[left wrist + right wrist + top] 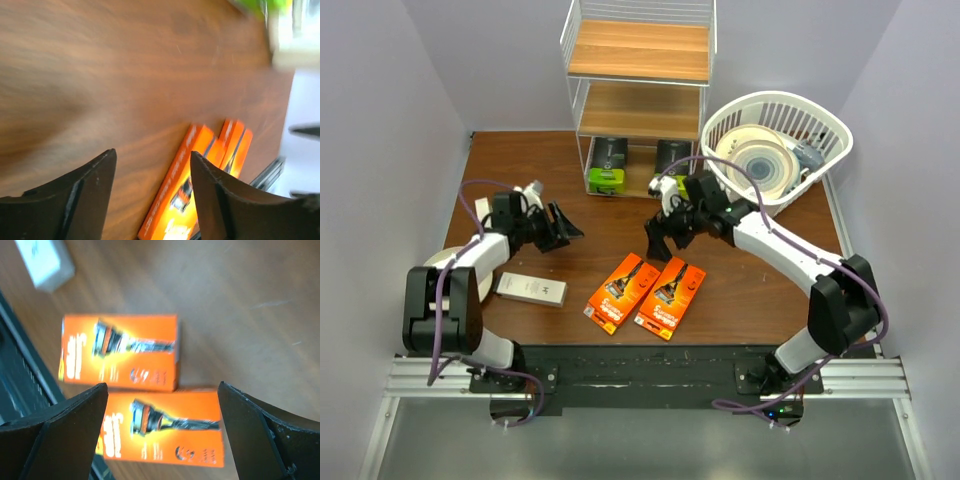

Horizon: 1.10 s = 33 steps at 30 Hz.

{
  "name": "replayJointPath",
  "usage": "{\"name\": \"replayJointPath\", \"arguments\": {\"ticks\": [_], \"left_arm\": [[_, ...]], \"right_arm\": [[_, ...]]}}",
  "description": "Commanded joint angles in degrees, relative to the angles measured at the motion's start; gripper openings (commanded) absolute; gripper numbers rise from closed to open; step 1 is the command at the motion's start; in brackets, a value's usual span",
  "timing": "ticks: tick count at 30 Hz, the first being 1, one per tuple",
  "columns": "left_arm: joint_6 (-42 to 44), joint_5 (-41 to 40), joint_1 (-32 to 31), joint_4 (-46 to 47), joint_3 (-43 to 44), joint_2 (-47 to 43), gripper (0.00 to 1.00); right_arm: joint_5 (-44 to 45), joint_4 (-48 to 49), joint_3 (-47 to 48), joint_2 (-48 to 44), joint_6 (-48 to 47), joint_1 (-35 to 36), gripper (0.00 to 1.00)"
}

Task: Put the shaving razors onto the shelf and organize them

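Orange razor cards (620,292) beneath right end effector (668,243) (spread, empty), left end effector (565,232) also spread, well aside

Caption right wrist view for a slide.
Open right gripper above two orange razor packs side by side on the table.

The top view is bright and sharp, with small soft shadows. Both wrist views are blurry, and the orange cards (120,352) glow.
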Motion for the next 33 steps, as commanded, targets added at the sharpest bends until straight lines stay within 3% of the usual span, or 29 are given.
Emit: {"name": "replayJointPath", "arguments": {"ticks": [1, 4, 7, 10, 12, 20, 26, 33], "left_arm": [[9.7, 4.6, -6.6, -2.3, -4.8, -6.0, 0.67], [10.0, 1.1, -10.2, -2.8, -6.3, -7.2, 0.68], [9.4, -0.8, -11.6, -2.4, -8.1, -6.2, 0.66], [7.9, -0.9, -12.9, -0.7, -9.9, -4.8, 0.5], [7.8, -1.8, -14.3, 0.1, -10.2, -4.0, 0.48], [5.7, -9.7, -14.7, -3.3, -7.9, -4.9, 0.63], [5.7, -7.7, -12.2, -5.7, -10.9, -9.0, 0.66], [4.9, -3.5, -11.8, -2.0, -14.7, -11.8, 0.66]], "right_arm": [[-1.6, -1.5, -5.3, -1.9, -7.4, 5.2, 0.95], [1.3, 1.8, -7.5, -0.6, -5.7, 9.4, 0.94], [7.4, 7.4, -9.2, 1.9, 2.6, 10.4, 0.92], [9.8, 10.4, -9.2, 5.1, 5.7, 11.4, 0.86], [15.2, 10.8, -8.0, 7.1, 6.7, 12.2, 0.85], [19.4, 11.9, -1.8, 17.5, 9.4, 12.2, 0.77], [24.7, 11.2, 5.9, 25.1, 7.6, 11.0, 0.72], [24.8, 11.4, 15.4, 32.9, 0.2, 8.4, 0.63]]}}
